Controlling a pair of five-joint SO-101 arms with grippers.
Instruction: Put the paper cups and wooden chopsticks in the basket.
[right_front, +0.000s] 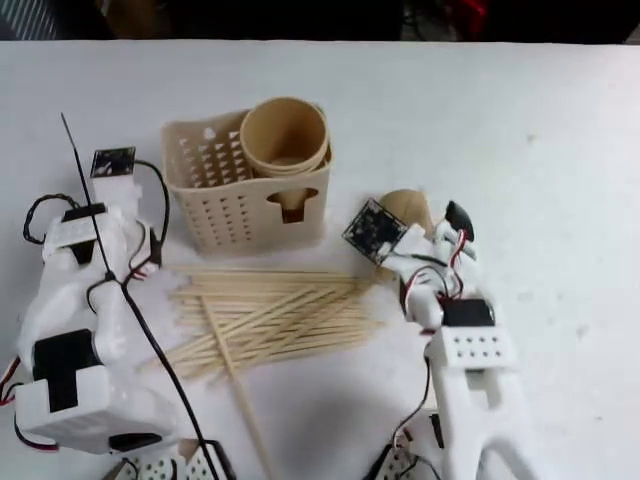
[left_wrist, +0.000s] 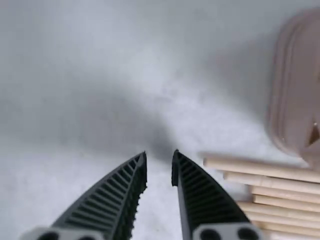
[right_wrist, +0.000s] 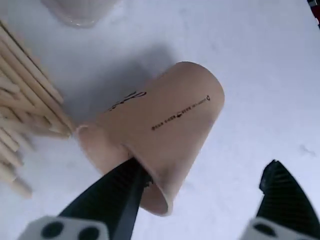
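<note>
Right gripper (right_wrist: 205, 170) is spread open at the one loose paper cup (right_wrist: 160, 120); other cups (right_front: 285, 135) already in the basket (right_front: 225, 215), chopsticks (right_front: 270, 315) all still out.

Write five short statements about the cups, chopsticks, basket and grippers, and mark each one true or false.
1. Stacked brown paper cups sit inside the beige perforated plastic basket. True.
2. The wooden chopsticks are all in the basket. False: they lie piled on the white table in front of it.
3. A lone paper cup lies on its side by the right gripper. True.
4. The right gripper is shut on that cup. False: its jaws stand wide open, one finger at the cup's mouth.
5. The left gripper holds a chopstick. False: it holds nothing, above bare table beside the chopstick ends.
</note>
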